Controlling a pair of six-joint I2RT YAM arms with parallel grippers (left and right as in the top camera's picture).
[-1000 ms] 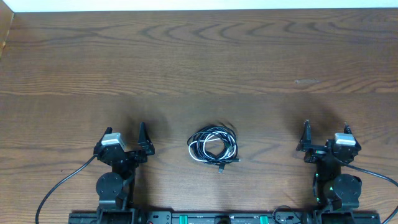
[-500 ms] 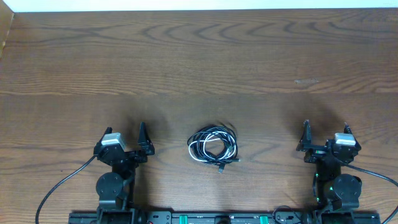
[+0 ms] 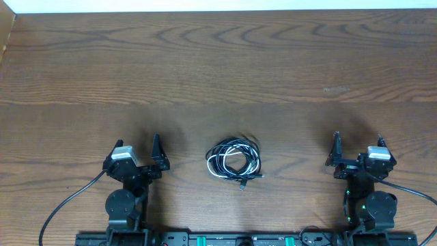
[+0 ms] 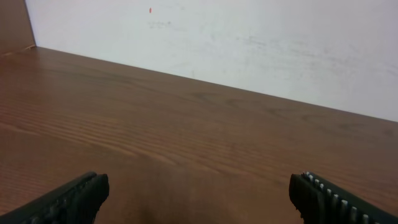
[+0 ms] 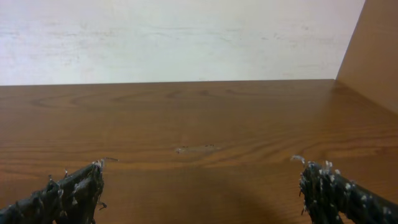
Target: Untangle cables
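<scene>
The cables lie in one small tangled coil of black and white cords on the wooden table, near the front and midway between the two arms. A plug end sticks out at the coil's lower edge. My left gripper stands open to the left of the coil, well apart from it. My right gripper stands open to the right, also apart. In the left wrist view my left gripper has nothing between its wide-spread fingers, and the same holds for my right gripper. Neither wrist view shows the cables.
A white wall runs along the table's far edge. A wooden side panel rises at the far right. Thick black arm wires trail near the front edge on both sides. A pale scuff marks the tabletop.
</scene>
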